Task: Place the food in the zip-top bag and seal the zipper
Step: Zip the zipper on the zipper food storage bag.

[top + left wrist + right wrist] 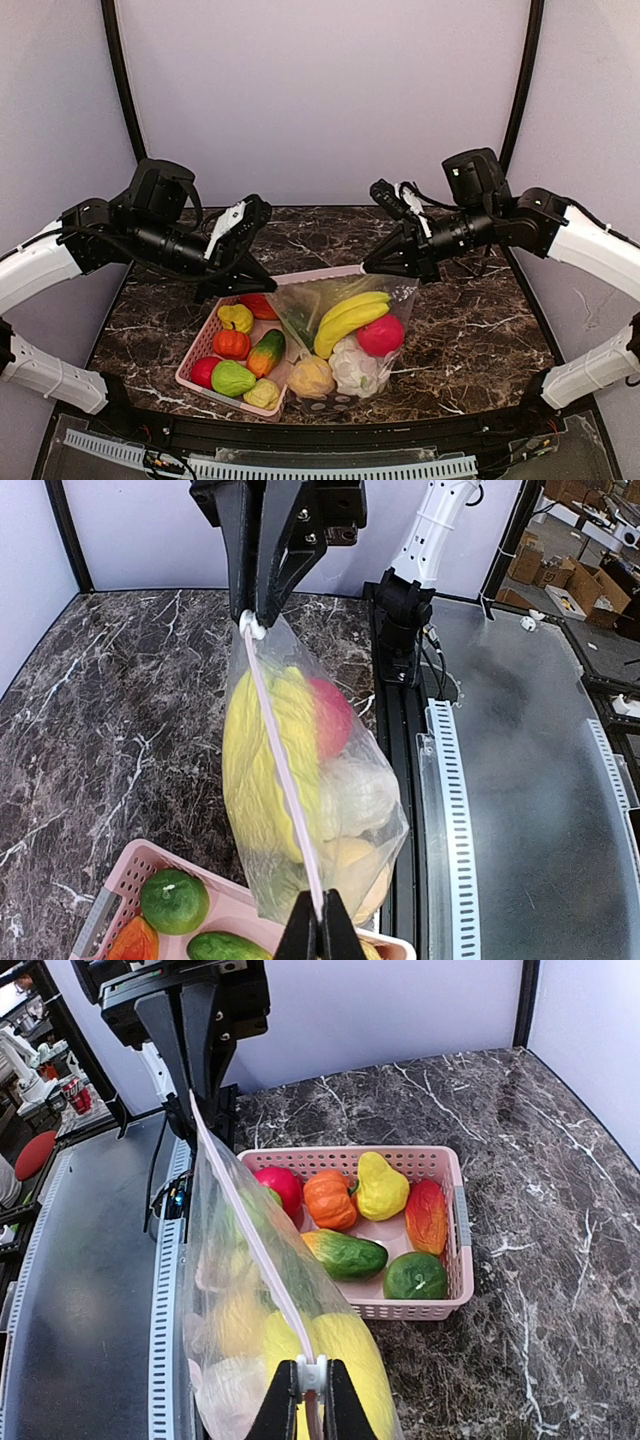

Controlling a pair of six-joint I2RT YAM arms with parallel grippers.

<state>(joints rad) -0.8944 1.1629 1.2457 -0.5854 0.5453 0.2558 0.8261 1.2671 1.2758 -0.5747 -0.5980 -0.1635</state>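
While the left gripper [268,286] and the right gripper [368,268] each pinch one end of the thin pale pink press-seal zipper [285,780], the strip runs taut between them above the dark marbled table [470,330]. Below it hangs the clear, white-dotted zip-top bag [400,295], holding a yellow toy banana [350,315], a red fruit [380,336], a white cauliflower [352,368] and a yellow-orange ball [311,377]. It hangs just beside the right side of the pink slatted plastic basket [195,355], where more toy produce [232,345] lies.
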